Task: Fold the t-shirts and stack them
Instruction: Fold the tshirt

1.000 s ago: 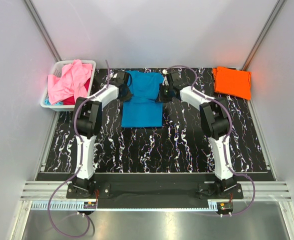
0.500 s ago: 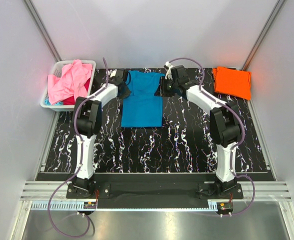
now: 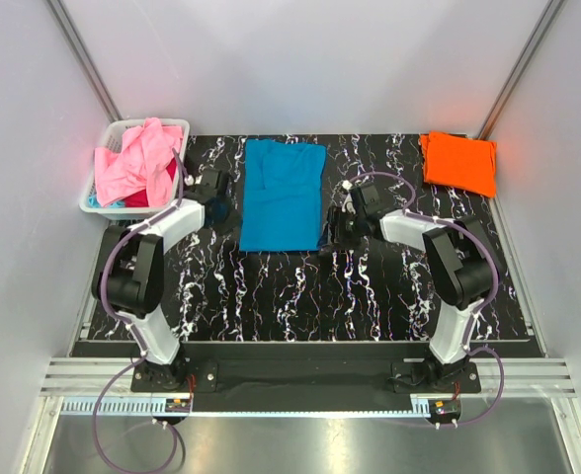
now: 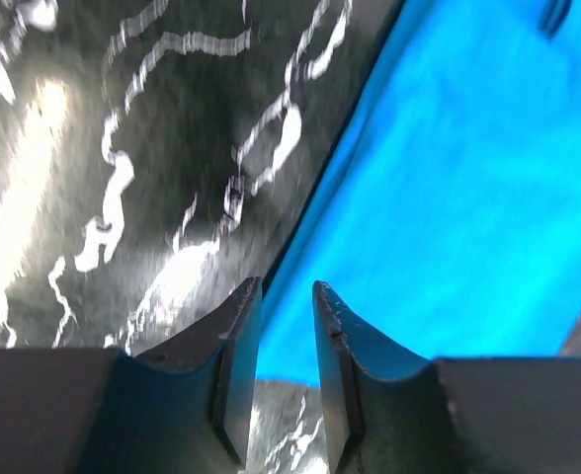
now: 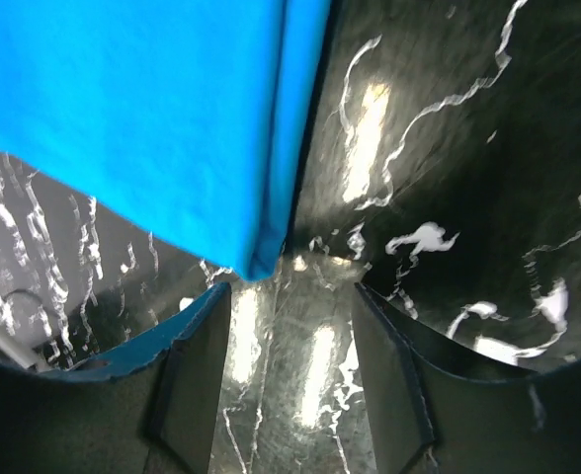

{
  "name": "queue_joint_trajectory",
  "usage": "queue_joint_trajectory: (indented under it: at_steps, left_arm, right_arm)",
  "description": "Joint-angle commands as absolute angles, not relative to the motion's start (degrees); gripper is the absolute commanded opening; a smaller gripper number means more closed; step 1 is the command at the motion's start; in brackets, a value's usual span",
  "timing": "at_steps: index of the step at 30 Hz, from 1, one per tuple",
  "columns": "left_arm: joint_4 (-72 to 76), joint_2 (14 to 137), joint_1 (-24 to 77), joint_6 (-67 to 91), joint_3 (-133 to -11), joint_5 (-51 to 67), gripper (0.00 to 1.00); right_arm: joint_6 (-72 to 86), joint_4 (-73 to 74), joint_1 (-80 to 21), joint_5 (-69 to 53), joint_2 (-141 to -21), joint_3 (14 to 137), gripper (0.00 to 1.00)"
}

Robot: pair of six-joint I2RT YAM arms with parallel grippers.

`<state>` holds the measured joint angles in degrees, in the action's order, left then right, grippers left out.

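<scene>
Top external view: the teal-blue t-shirt [image 3: 283, 195] lies flat on the black marbled desk [image 3: 370, 296], folded into a long strip toward the back, between the two arms. It is light, limp cloth that will likely sag and slide on the glossy top. The best hold is a pinch on the doubled layers at a corner or edge, with both sides lifted together so the fold keeps square.

The left claw [image 4: 286, 288] sits just beside the shirt's left edge, its fingers a narrow slit apart with nothing between them. The right claw [image 5: 290, 296] is well parted and empty, and the shirt's near right corner lies just ahead of it.

An orange t-shirt [image 3: 458, 164], already folded, rests at the back right, well apart, and looks the likely place to stack. Only bare desk lies on the way there. A pink t-shirt [image 3: 137, 158] is heaped over a red t-shirt [image 3: 165, 181] in the white basket [image 3: 119, 124] at the back left, near the left arm, which should swing wide of it.
</scene>
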<state>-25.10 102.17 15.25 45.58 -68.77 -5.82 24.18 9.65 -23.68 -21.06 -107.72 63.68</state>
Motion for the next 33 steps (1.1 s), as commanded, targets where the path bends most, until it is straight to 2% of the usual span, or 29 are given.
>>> queue_joint_trajectory:
  at_steps: [1, 9, 16, 21, 26, 31, 33]
  left_arm:
    - [-19.08, 99.49, 15.03, 46.94, -63.38, 5.06, 0.34]
    - [-8.53, 101.24, 12.66, 50.01, -54.23, 19.07, 0.43]
    - [-12.9, 101.96, 11.34, 49.75, -54.4, 15.31, 0.43]
    - [-18.8, 98.53, 11.25, 49.22, -54.49, 8.63, 0.43]
    - [-20.3, 95.01, 11.42, 49.48, -50.81, 7.21, 0.43]
    - [-11.71, 97.29, 11.34, 49.74, -45.19, 13.35, 0.43]
    - [-7.85, 99.31, 11.42, 50.27, -44.56, 17.03, 0.42]
  right_arm:
    - [27.07, 2.74, -24.08, -23.2, -104.76, 60.13, 0.59]
    - [29.88, -5.88, -24.08, -28.3, -108.8, 57.22, 0.59]
    - [30.76, -6.59, -24.08, -28.56, -110.57, 57.92, 0.55]
    - [31.2, -6.59, -24.17, -27.69, -110.13, 57.66, 0.52]
    - [31.46, -7.2, -24.17, -27.77, -110.21, 57.04, 0.51]
    - [32.43, -8.52, -24.17, -28.83, -112.14, 56.95, 0.5]
    - [32.78, -9.14, -24.17, -29.18, -112.76, 57.04, 0.46]
